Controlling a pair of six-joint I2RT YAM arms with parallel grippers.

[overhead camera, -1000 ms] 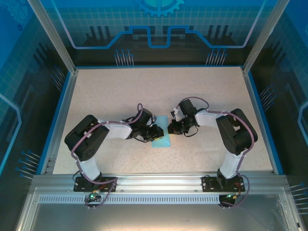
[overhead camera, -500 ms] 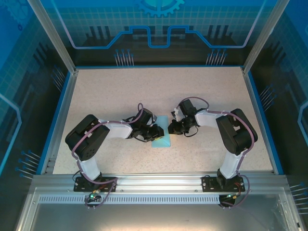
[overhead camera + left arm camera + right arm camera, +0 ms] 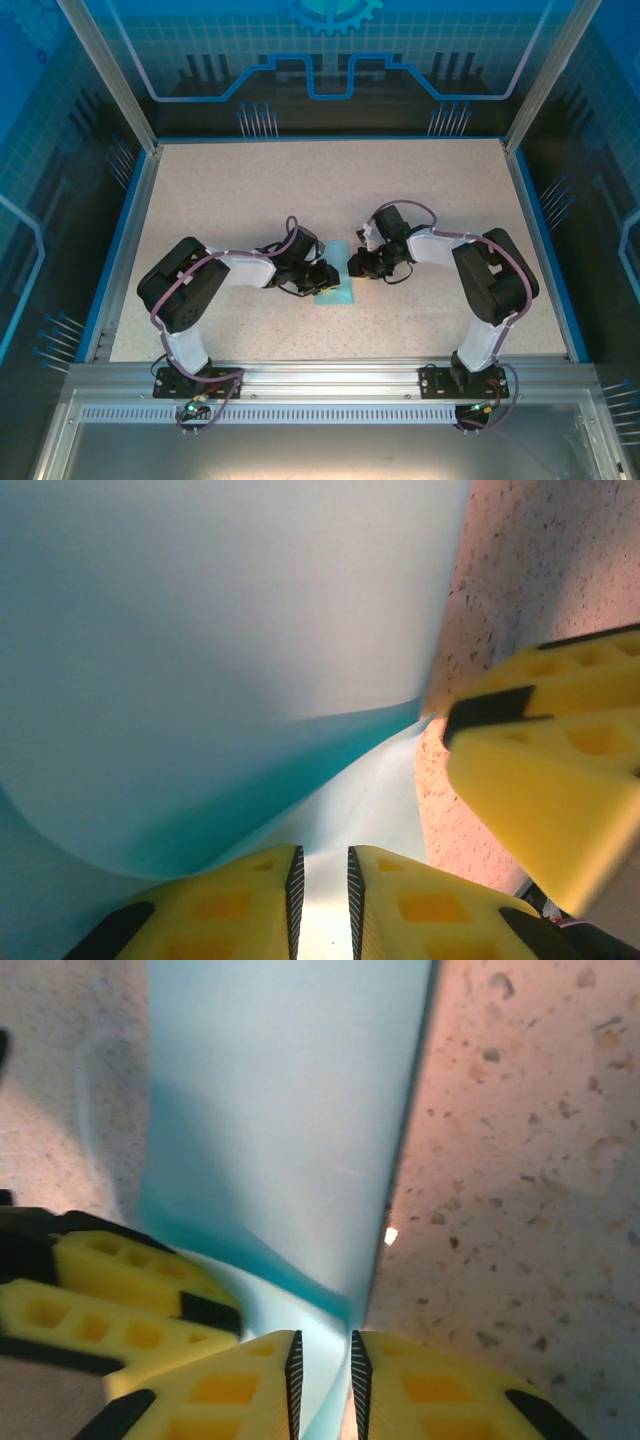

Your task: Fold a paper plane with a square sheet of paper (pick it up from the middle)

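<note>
A light-blue sheet of paper (image 3: 340,292) lies near the middle of the speckled tabletop (image 3: 300,190), between the two arms, which reach in towards each other from either side. The left tool (image 3: 325,279) sits at the sheet's left side and the right tool (image 3: 357,266) at its upper right edge, the two close together over the paper. In the left wrist view, the yellow fingers (image 3: 420,905) stand with only a narrow slit between their black pads. A pale layer of the sheet runs into that slit, but the left tool is part open, not pinched on the paper. Above it, a large flap of the sheet curves up and over, shadowed underneath, and the right tool's fingers (image 3: 540,780) show just beside it on the right. In the right wrist view, that tool's fingers (image 3: 430,1390) are likewise drawn narrow on the paper's edge, where a lifted fold runs down into the gap. The left tool's fingers (image 3: 120,1305) lie against the sheet on the left, with bare tabletop to the right.
</note>
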